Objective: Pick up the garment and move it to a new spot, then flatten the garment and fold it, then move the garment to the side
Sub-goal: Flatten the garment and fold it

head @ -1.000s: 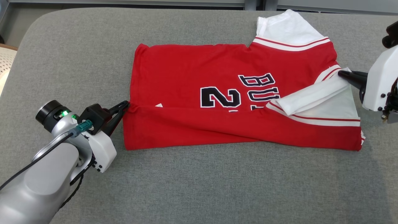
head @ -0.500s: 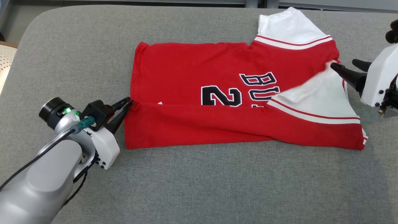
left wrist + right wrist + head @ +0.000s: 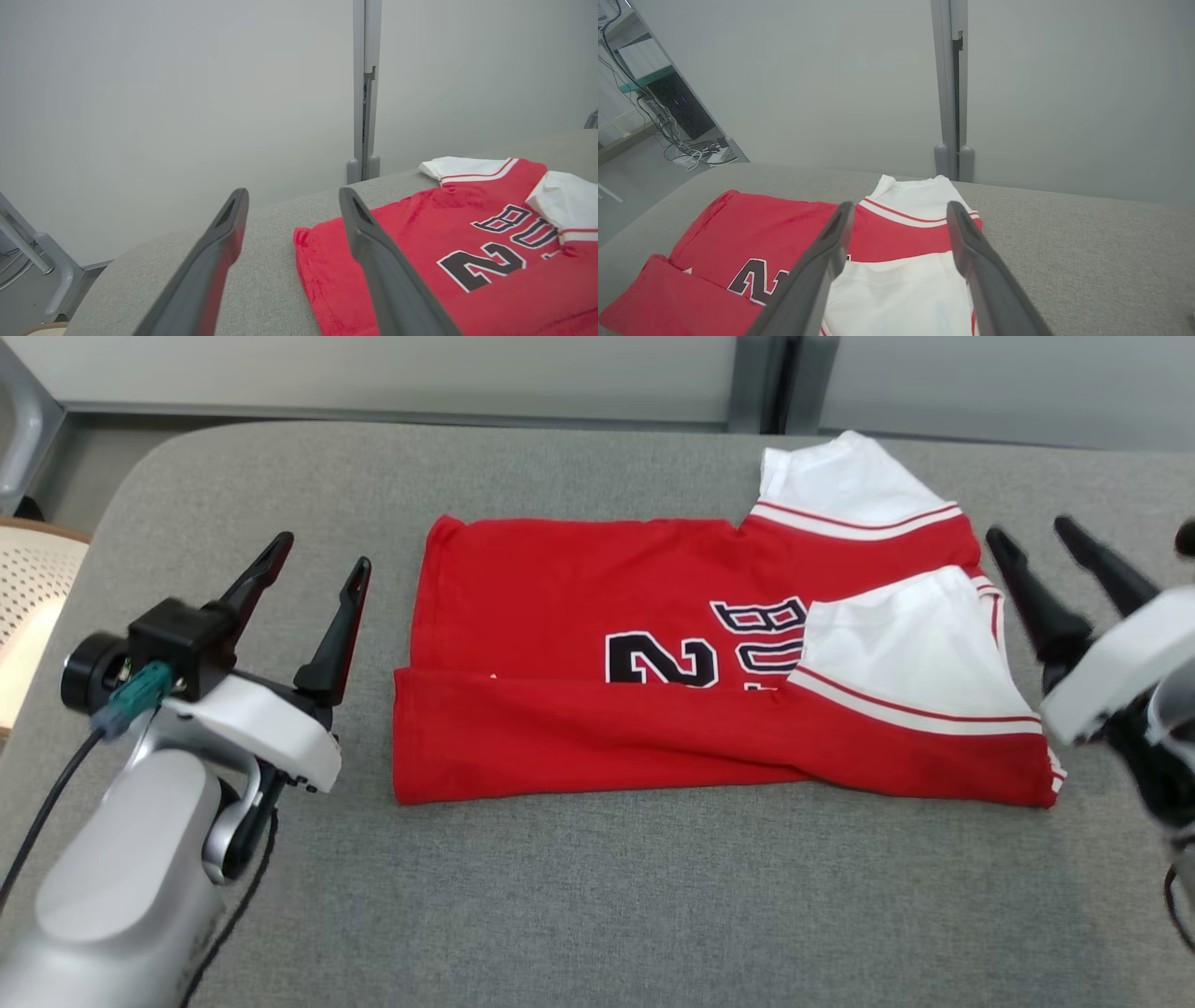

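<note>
The table (image 3: 597,896), padded in grey cloth, stretched out before me, with a pale wall (image 3: 373,373) behind its far edge and a grey post (image 3: 764,383) standing against that wall. The garment (image 3: 579,588) lay flat on the middle of the table. It was red with white sleeves, its hem end toward my left and its sleeve end toward my right. Its near long edge was folded over away from me, so a red band covered the lower part of the dark number and letters.

My left arm (image 3: 121,877) came in at the lower left, silver and pale. My left gripper (image 3: 322,550) was just beside the hem end and apart from the cloth. Its jaws were spread wide with nothing between them, and the fingers pointed toward the wall. My right gripper (image 3: 1029,528) was near the sleeve end, clear of the cloth and a little blurred in the head view. Its jaws were also spread wide and held nothing. In the right wrist view the white and red cloth showed past the gap between the fingers.

The near sleeve (image 3: 910,653) lay folded over onto the red body and hid the end of the lettering (image 3: 709,644). The far sleeve (image 3: 840,481) stuck out toward the wall, edged with a red stripe.

A pale perforated chair (image 3: 28,579) showed past the table's left edge. Cables (image 3: 691,154) lay tangled on the floor beyond the table in the right wrist view. A green plug (image 3: 135,695) sat on my left wrist.
</note>
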Controlling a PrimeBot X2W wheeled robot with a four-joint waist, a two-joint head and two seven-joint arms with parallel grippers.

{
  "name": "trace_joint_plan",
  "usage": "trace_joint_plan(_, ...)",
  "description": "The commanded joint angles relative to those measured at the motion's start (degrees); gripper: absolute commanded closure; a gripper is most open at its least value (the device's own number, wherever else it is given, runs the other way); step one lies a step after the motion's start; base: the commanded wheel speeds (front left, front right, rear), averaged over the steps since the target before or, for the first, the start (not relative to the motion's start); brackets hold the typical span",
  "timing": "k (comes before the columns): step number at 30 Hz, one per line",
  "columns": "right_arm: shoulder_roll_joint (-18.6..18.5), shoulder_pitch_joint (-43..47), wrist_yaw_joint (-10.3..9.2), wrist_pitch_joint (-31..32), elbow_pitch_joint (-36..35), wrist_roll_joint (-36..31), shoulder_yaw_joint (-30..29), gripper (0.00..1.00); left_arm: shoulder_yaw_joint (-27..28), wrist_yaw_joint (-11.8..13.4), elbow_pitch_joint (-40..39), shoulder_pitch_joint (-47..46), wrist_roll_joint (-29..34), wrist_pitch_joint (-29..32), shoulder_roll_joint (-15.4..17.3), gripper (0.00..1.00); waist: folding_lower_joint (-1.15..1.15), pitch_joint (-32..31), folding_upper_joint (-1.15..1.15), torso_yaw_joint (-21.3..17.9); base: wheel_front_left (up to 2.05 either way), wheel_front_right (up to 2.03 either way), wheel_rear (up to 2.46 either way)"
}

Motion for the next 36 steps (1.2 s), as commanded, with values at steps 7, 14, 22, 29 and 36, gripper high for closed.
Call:
trace_joint_plan(7,1.99,10.55,0.0,-20.99,-0.93,-8.24,0.87,0.0,15.32,2.49,-11.3,14.23,3.29,-0.06,-6.09,0.0,0.0,-4.81,0.0,-1.27,0.0,0.0,0.0)
trace_joint_plan(14,7.98,18.36,0.0,-29.28,0.12,-19.15,-4.48,0.0,23.86,0.16,-13.57,24.47,6.8,-0.06,-13.85,0.0,0.0,-6.49,0.0,-2.19,0.0,0.0,0.0)
trace_joint_plan(22,16.05,23.97,0.0,-29.65,-3.49,-25.16,-10.2,0.0,27.7,-1.9,-6.09,27.68,11.22,-0.07,-18.67,0.0,0.0,-6.67,0.0,-3.66,0.0,0.0,0.0)
trace_joint_plan(29,18.06,24.13,0.0,-29.68,-4.34,-27.49,-10.8,0.0,28.14,-2.49,4.25,25.06,14.48,-0.07,-19.28,0.0,0.0,-6.32,0.0,-5.18,0.0,0.0,0.0)
trace_joint_plan(36,18.57,24.11,0.0,-29.69,-4.46,-27.54,-10.6,0.0,27.2,-1.23,16.8,20.44,16.05,0.1,-18.54,0.0,0.0,-5.83,0.0,-6.75,0.0,0.0,0.0)
